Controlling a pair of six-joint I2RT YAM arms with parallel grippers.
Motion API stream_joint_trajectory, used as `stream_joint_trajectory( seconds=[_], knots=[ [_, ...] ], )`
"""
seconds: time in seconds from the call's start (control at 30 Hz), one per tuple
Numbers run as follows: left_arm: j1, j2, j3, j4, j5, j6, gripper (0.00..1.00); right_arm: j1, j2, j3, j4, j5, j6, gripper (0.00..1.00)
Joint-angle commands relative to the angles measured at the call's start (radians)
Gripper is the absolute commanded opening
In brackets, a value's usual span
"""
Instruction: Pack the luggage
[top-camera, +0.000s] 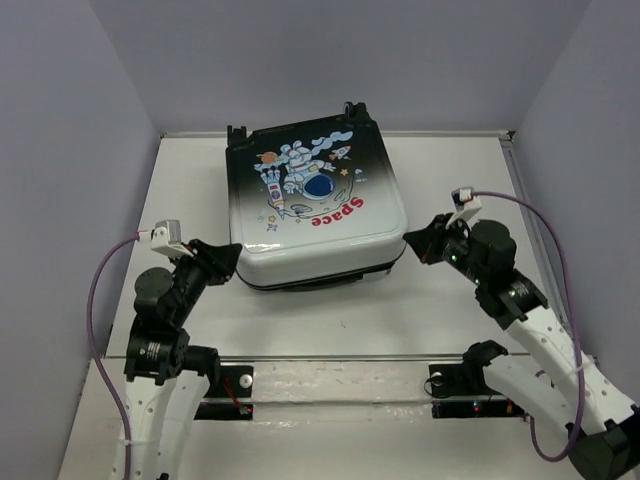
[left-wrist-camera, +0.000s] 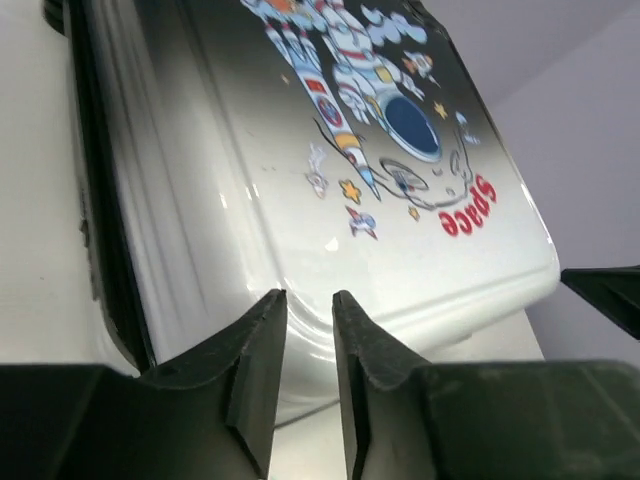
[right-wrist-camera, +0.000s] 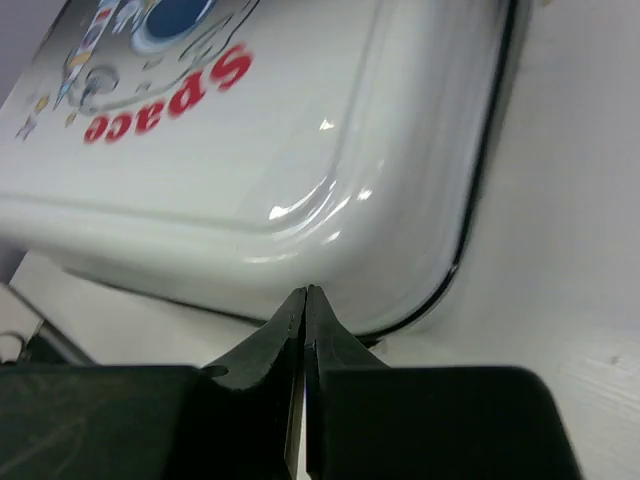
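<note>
The luggage (top-camera: 315, 200) lies flat and closed in the middle of the white table, astronaut and red "Space" print facing up, black wheels at its far edge. It also shows in the left wrist view (left-wrist-camera: 380, 200) and the right wrist view (right-wrist-camera: 220, 170). My left gripper (top-camera: 232, 262) is at the case's near left corner, its jaws a narrow gap apart with nothing between them (left-wrist-camera: 310, 297). My right gripper (top-camera: 410, 240) is at the near right corner, shut and empty (right-wrist-camera: 304, 292). The lining and anything inside are hidden.
The white table (top-camera: 440, 170) is walled by grey panels at the back and both sides. A metal rail (top-camera: 340, 385) with the two arm bases runs along the near edge. The right gripper's tip shows in the left wrist view (left-wrist-camera: 610, 295).
</note>
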Motion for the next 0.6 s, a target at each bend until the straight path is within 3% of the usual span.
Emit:
stream_joint_trajectory(
  seconds=[0.0, 0.07, 0.17, 0.23, 0.4, 0.57],
  knots=[
    [-0.005, -0.098, -0.009, -0.064, 0.205, -0.029, 0.28, 0.104, -0.19, -0.172, 0.067, -0.103, 0.045, 0.07],
    [-0.005, -0.133, -0.047, -0.075, 0.266, -0.065, 0.21, 0.104, -0.253, -0.257, 0.072, -0.083, 0.053, 0.11],
    [-0.005, -0.184, -0.113, -0.073, 0.317, -0.115, 0.08, 0.104, -0.298, -0.33, 0.093, -0.063, 0.073, 0.35],
    [-0.005, -0.184, -0.145, -0.064, 0.349, -0.12, 0.06, 0.104, -0.248, -0.343, 0.113, -0.058, 0.071, 0.46],
    [-0.006, -0.163, -0.147, -0.065, 0.372, -0.091, 0.06, 0.104, -0.137, -0.338, 0.194, 0.029, 0.021, 0.51],
    [-0.006, -0.141, -0.17, -0.05, 0.354, -0.076, 0.06, 0.104, 0.007, -0.36, 0.402, 0.072, -0.047, 0.52]
  ],
)
